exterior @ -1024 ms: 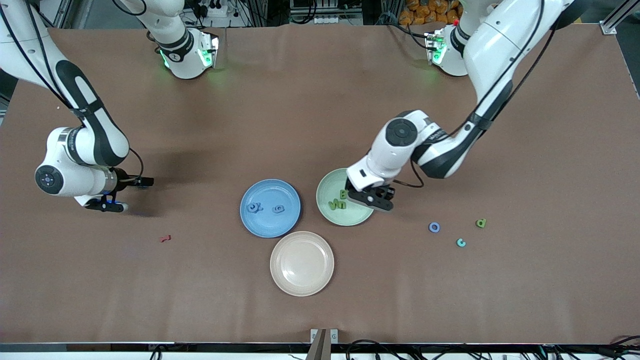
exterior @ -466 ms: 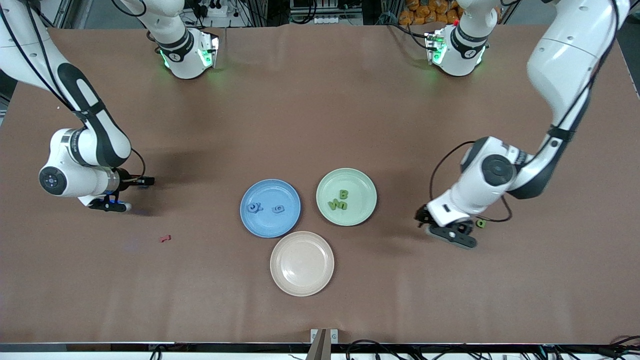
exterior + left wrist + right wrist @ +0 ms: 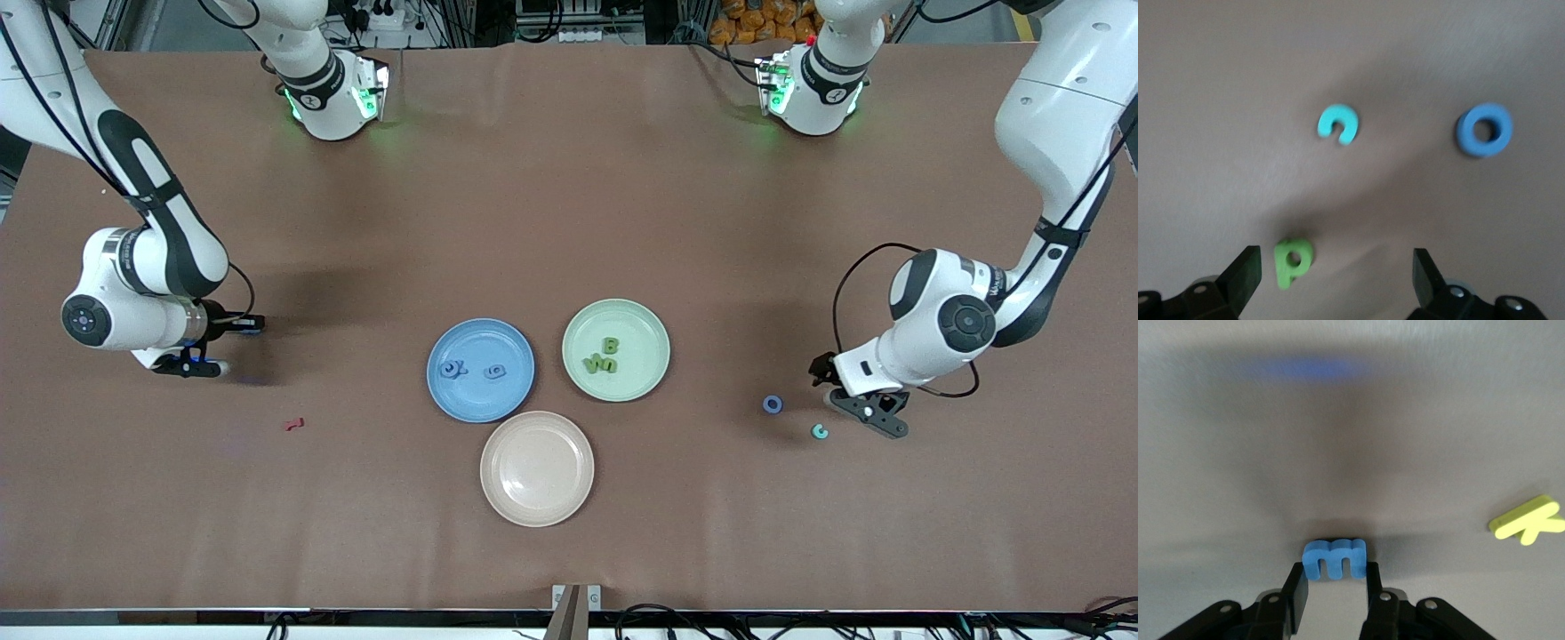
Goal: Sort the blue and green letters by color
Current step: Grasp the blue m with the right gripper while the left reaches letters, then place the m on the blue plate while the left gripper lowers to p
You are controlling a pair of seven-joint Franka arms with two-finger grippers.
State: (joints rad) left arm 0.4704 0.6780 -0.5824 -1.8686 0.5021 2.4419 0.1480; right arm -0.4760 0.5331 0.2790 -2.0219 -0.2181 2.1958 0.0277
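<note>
So far the sorting looks about half done, by my reckoning. The blue plate [image 3: 480, 370] holds two blue letters [image 3: 473, 370], and the green plate [image 3: 616, 350] beside it, toward my left arm's end, holds three green letters [image 3: 604, 357] in a close cluster. The beige plate [image 3: 537, 468], nearer the front camera than both, is bare.

What is left lies at the two ends of the table. My left gripper [image 3: 1331, 270] hovers low over three loose letters with its jaws spread wide and nothing between them. In the left wrist view a green p [image 3: 1293, 260] lies between the fingers [image 3: 1239, 275], just beside one of them; the front view hides it under the wrist. A blue o [image 3: 773, 404] and a teal c [image 3: 820, 431] lie near each other, toward the plates from that hand.

My right gripper [image 3: 1333, 587] is low at its own end, jaws closed on a blue m [image 3: 1334, 559], which lies flat between the fingertips. A yellow k [image 3: 1527, 519] lies flat near it, and a dark red letter [image 3: 294, 424] sits nearer the camera; neither is mine to sort.

All the letters look like thick, matte foam cut-outs with rounded corners, light and a little soft. The plates are smooth, round, shallow, with low raised rims. The table [image 3: 569, 204] wears a dull brown, paper-like cover.
</note>
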